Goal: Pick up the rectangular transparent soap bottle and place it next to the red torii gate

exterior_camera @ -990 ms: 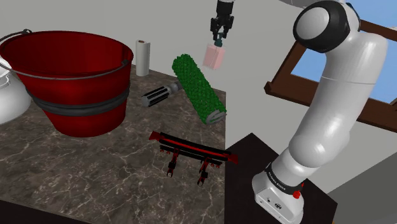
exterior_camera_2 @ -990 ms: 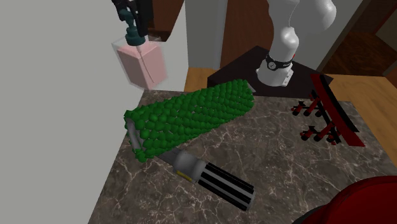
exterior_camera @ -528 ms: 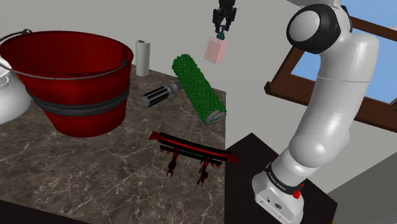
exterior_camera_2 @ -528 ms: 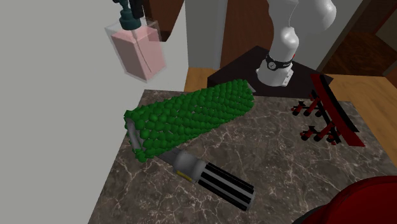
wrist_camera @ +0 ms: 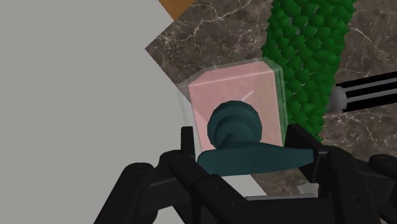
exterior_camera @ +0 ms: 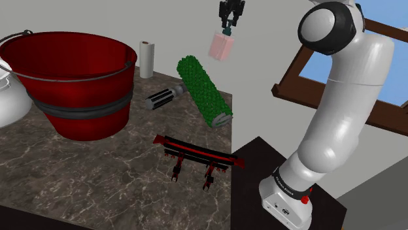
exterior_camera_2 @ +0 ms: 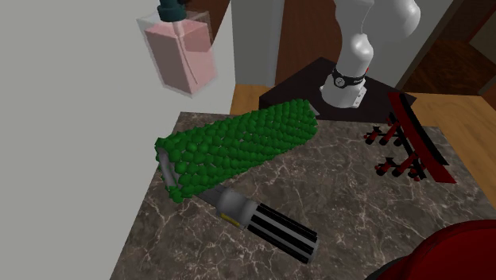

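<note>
The rectangular clear soap bottle point(exterior_camera: 221, 46) with pink liquid and a dark teal pump hangs high in the air, near the table's far edge. My gripper point(exterior_camera: 230, 19) is shut on its pump top. In the second exterior view the bottle point(exterior_camera_2: 181, 54) hangs above the green roller's end, and in the wrist view the bottle point(wrist_camera: 238, 95) sits between my fingers point(wrist_camera: 186, 143). The red torii gate point(exterior_camera: 194, 157) stands on the marble table point(exterior_camera: 98, 176) near its front right corner, far below the bottle; it is also at the second exterior view's right point(exterior_camera_2: 413, 135).
A green bumpy paint roller point(exterior_camera: 203, 90) with a black handle point(exterior_camera: 163, 98) lies under the bottle. A large red bucket point(exterior_camera: 75, 82) stands at the shoulder view's left, a paper towel roll point(exterior_camera: 147, 57) behind it. A window frame point(exterior_camera: 340, 85) is behind the arm.
The gripper has lifted the soap bottle higher, and it has drifted slightly towards the shoulder view's right. Everything on the table stays put.
</note>
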`<action>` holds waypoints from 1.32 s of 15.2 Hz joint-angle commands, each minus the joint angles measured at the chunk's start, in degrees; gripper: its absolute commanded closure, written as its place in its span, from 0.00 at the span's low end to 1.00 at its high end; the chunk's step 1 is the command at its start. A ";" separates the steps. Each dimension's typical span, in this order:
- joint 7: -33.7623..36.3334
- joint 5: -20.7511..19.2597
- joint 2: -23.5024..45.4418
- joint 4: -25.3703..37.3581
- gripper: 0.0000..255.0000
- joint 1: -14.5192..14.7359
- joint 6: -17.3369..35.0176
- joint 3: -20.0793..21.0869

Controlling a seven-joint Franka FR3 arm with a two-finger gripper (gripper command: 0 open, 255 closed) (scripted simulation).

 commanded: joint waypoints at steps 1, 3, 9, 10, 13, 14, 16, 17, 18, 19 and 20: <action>2.33 -0.19 -3.25 -4.48 1.00 1.52 0.83 0.68; 4.79 -0.28 -6.62 -9.22 1.00 3.00 1.76 1.49; 12.25 -0.12 -14.25 -19.23 1.00 7.20 2.82 4.40; 13.51 -0.03 -15.24 -20.45 1.00 7.88 2.84 4.95; 17.34 0.34 -17.79 -23.52 1.00 9.86 2.68 6.70; 18.63 0.50 -18.52 -24.35 1.00 10.50 2.58 7.33; 21.23 0.84 -19.77 -25.76 1.00 11.79 2.31 8.60; 22.54 1.03 -20.30 -26.34 1.00 12.45 2.15 9.25; 23.87 1.23 -20.77 -26.84 1.00 13.09 1.97 9.91; 25.20 1.43 -21.18 -27.26 1.00 13.74 1.78 10.59; 26.54 1.64 -21.52 -27.61 1.00 14.41 1.57 11.26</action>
